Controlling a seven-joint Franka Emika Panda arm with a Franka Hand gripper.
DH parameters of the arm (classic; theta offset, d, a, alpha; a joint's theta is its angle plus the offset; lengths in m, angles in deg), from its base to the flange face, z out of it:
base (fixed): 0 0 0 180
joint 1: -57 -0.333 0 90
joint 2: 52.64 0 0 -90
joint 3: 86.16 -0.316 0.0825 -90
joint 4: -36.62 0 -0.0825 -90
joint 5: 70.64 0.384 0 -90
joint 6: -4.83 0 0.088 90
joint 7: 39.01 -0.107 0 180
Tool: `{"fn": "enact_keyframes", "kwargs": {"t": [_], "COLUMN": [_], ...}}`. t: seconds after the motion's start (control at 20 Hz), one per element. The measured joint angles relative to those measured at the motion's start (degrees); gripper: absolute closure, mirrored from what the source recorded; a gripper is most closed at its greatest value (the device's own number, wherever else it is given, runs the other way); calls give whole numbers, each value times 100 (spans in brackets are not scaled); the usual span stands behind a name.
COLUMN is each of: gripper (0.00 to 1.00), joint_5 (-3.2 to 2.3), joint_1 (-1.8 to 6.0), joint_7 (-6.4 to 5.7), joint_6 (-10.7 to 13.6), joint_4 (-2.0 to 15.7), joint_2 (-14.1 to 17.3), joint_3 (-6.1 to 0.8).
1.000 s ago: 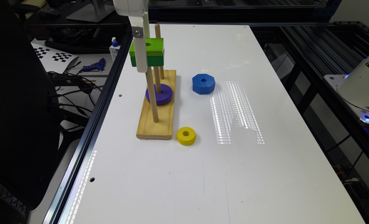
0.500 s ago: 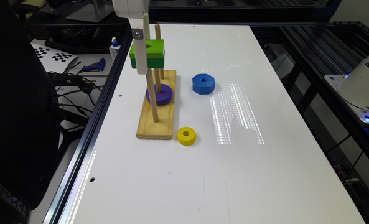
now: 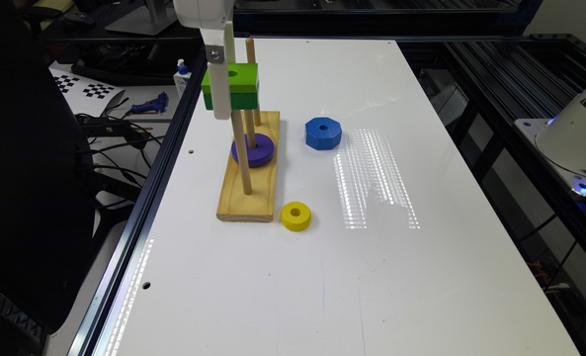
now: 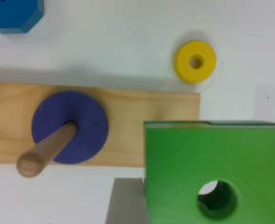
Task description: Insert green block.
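- nothing much has shifted since a second ago: the thick square green block (image 3: 230,85) hangs at about the same height on the same spot, and the loose pieces on the table lie where they did.
- the white gripper (image 3: 222,81) comes down from the top of the exterior view and is clamped on the green block, one white finger (image 3: 220,91) flat against the side facing the exterior camera; in the wrist view a pale grey finger (image 4: 125,201) touches the block's (image 4: 215,171) edge.
- the green block is held level in the air, high over the flat pale wooden base (image 3: 249,168), with its round centre hole open on top.
- the wooden peg (image 3: 242,152) nearest the base's front end rises up to the block's underside; whether its tip has entered the hole cannot be told.
- a purple flat disc (image 3: 253,150) sits at the bottom of the middle peg, resting on the base.
- a blue octagonal block (image 3: 323,133) lies on the white table (image 3: 322,277), apart from the base toward the exterior view's right.
- a yellow ring (image 3: 295,215) lies on the table just beside the base's near corner.
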Motion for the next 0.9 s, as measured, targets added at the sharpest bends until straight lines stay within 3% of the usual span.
{"fn": "enact_keyframes", "kwargs": {"t": [0.3,0.9], "gripper": [100,100], "joint_5": [-15,-47], "joint_1": [-23,-1], "joint_7": [-34,-40], "joint_6": [16,50], "joint_4": [178,184], "joint_2": [138,141], "joint_3": [1,53]}}
